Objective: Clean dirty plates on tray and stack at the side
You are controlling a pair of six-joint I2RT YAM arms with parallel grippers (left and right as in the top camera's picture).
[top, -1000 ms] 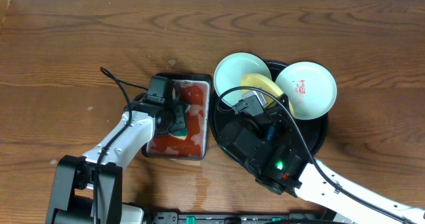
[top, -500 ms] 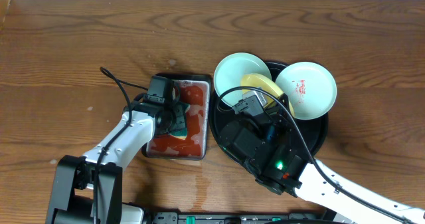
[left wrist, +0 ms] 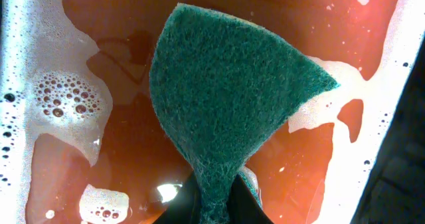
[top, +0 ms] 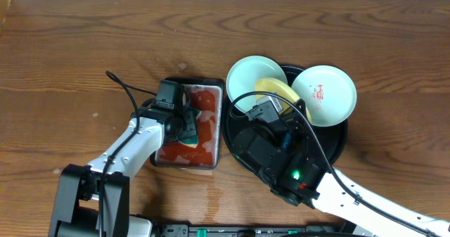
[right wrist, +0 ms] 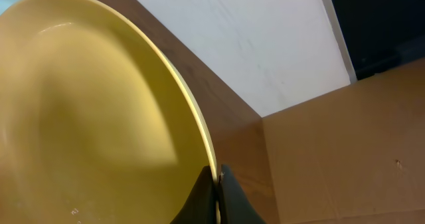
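Right wrist: right gripper (right wrist: 216, 184) pinches yellow plate (right wrist: 86, 117) (rim).

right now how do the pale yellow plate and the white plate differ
The pale yellow round plate is pinched at its rim by the right claw; the white round plate lies ungripped on the glossy black tray. The white one has red smears at centre; the yellow shows none. Both are round.

The desk (top: 84, 47) is seen as grained brown wood with a soft sheen. The green sponge (left wrist: 226, 91) is shown rough and fibrous. The yellow plate (right wrist: 86, 117) is rendered smooth and glossy.
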